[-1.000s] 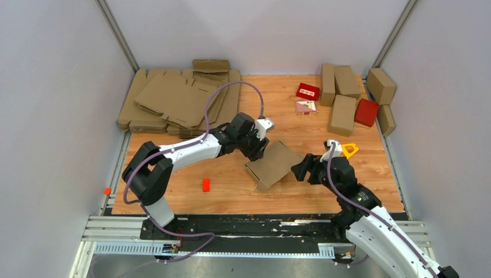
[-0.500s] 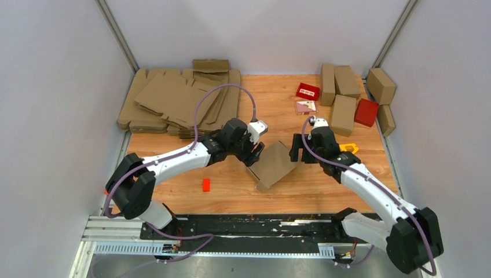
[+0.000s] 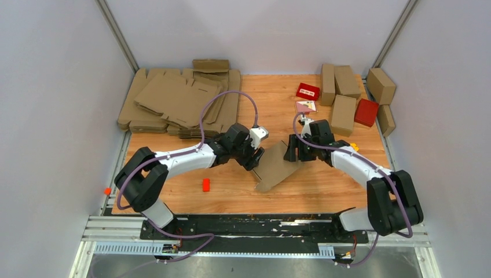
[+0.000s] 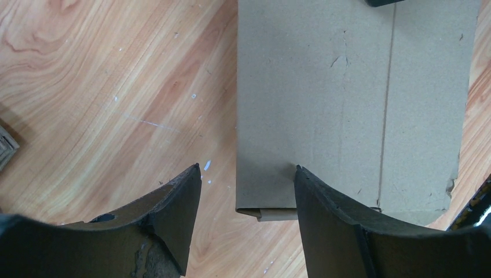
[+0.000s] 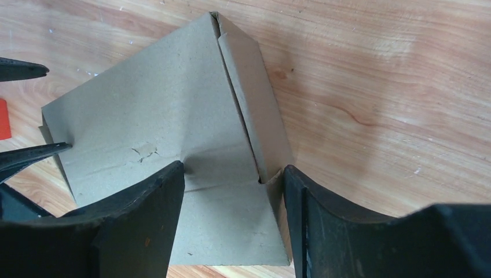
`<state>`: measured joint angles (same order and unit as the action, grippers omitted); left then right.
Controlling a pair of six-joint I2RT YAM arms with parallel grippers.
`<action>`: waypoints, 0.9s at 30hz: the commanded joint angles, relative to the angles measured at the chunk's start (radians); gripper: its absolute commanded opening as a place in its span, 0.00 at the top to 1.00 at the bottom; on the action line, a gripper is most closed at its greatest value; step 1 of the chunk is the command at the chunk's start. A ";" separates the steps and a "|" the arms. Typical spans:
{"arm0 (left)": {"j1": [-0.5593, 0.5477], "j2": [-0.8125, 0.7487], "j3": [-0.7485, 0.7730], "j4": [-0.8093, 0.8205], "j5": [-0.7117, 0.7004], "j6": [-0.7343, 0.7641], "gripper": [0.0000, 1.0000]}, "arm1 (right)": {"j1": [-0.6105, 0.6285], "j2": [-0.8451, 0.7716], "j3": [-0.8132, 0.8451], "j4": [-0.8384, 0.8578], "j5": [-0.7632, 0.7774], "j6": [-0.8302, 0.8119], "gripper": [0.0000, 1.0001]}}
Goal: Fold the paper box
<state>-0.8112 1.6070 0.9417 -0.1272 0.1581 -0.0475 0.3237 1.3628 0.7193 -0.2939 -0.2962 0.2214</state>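
The paper box (image 3: 277,166) lies partly folded and nearly flat on the wooden table, mid-centre. In the left wrist view the paper box (image 4: 347,104) shows a crease, and its near-left corner sits between my fingers. My left gripper (image 3: 255,156) (image 4: 248,176) is open at the box's left edge, its right fingertip (image 4: 304,179) over the cardboard. My right gripper (image 3: 291,152) (image 5: 230,174) is open over the box's right end. There one side flap (image 5: 255,116) stands up beside the right fingertip (image 5: 289,179). Neither gripper is closed on the paper box (image 5: 145,127).
A pile of flat cardboard sheets (image 3: 179,101) fills the back left. Several folded brown cartons (image 3: 343,113) and red boxes (image 3: 307,91) stand at the back right. A small orange block (image 3: 205,184) lies near the front left, a yellow piece (image 3: 353,146) by the right arm.
My right arm has moved lower and slightly toward the back at the box's right end. My left gripper has eased slightly toward the front at the box's left edge. The box lies flatter.
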 commanded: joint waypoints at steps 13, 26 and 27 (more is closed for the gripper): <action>-0.003 0.000 0.033 0.007 -0.059 0.088 0.32 | 0.009 -0.196 -0.136 -0.067 -0.151 0.072 0.44; -0.004 -0.354 -0.125 -0.008 -0.147 -0.064 0.22 | 0.028 -0.237 -0.195 -0.066 -0.120 0.114 0.46; -0.003 -0.382 -0.154 0.000 -0.132 -0.090 0.22 | 0.032 -0.236 -0.194 -0.071 -0.115 0.119 0.45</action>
<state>-0.8112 1.3315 0.8631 -0.1356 0.0353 -0.0483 0.3405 1.1374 0.5362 -0.3607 -0.4126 0.3176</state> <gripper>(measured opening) 0.776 0.539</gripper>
